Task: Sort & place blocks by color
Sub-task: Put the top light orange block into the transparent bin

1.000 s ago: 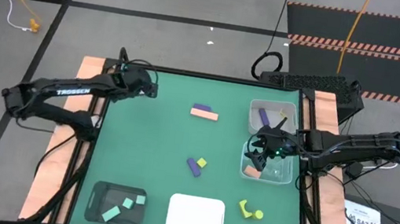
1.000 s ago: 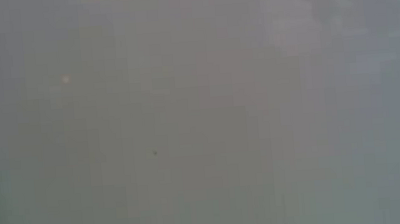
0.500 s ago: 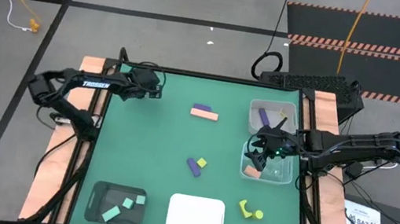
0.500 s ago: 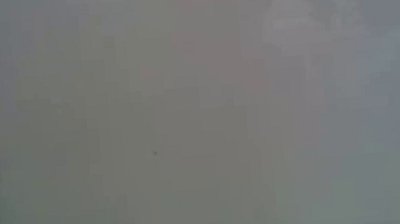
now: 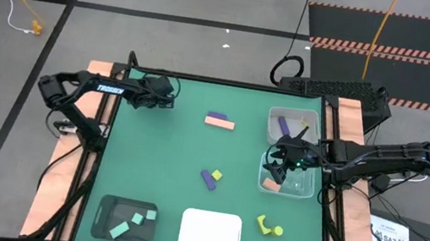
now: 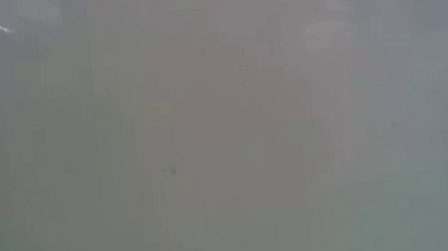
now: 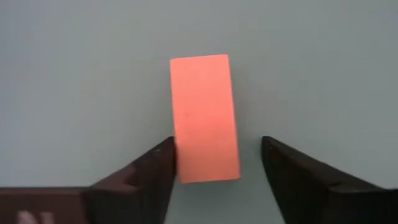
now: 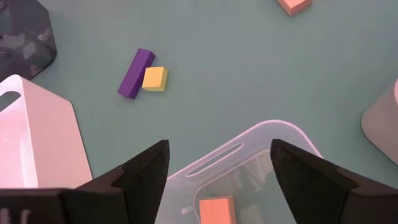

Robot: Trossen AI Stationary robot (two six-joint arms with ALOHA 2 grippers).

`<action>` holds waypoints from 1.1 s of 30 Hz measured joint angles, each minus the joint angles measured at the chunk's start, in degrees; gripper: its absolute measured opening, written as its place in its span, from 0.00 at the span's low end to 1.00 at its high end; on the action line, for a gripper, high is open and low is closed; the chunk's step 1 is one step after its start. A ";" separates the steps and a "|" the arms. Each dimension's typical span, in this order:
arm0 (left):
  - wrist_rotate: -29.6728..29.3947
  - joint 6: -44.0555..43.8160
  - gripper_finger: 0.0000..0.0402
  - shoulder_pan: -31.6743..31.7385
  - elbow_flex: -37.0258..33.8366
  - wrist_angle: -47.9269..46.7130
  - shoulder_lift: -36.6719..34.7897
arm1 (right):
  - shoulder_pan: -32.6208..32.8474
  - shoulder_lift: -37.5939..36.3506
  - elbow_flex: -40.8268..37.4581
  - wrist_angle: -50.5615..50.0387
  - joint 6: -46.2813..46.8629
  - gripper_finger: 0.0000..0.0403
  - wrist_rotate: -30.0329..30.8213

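I read the left arm folded at the table's far left corner, its left gripper [image 5: 166, 96] low over the green table [image 5: 175, 157]. In its wrist view the fingers are spread, one touching the side of a salmon-orange block [image 7: 204, 118] that lies flat between them.

The right arm reaches in from the right edge; the right gripper [image 5: 277, 162] hovers over the near clear tray [image 5: 304, 192], fingers spread and holding nothing.

Count, largest first:
- Two clear trays; the far clear tray [image 5: 272, 129] holds one purple block [image 5: 283, 125] and a small yellow piece, the near one a salmon block [image 8: 217, 210].
- One white tray [image 5: 210, 233], one black tray [image 5: 103, 228] with three mint blocks [image 5: 132, 224].
- Loose on the table: a purple bar beside a salmon bar [image 5: 219, 121], a purple bar [image 5: 208, 178] touching a yellow cube [image 5: 217, 174], and a pair of yellow pieces [image 5: 268, 226].

The low view shows only grey.
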 joint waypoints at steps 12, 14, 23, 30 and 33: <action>0.74 2.95 0.32 0.11 -0.10 0.38 -0.52 | 0.00 0.02 0.00 0.00 0.02 0.68 -0.01; 1.85 4.01 0.32 -0.12 -0.22 0.18 -1.50 | 0.00 0.02 0.00 0.00 0.02 0.68 -0.02; 7.81 8.84 0.32 -3.31 -0.35 -0.07 -13.34 | 0.00 0.02 0.00 0.00 0.02 0.68 0.00; 14.48 12.00 0.32 -9.53 -0.31 1.41 -22.77 | 0.01 0.02 0.00 0.00 0.00 0.68 -0.01; 15.99 11.66 0.32 -13.28 -0.29 4.17 -25.97 | 0.02 0.02 0.00 0.00 0.02 0.68 0.00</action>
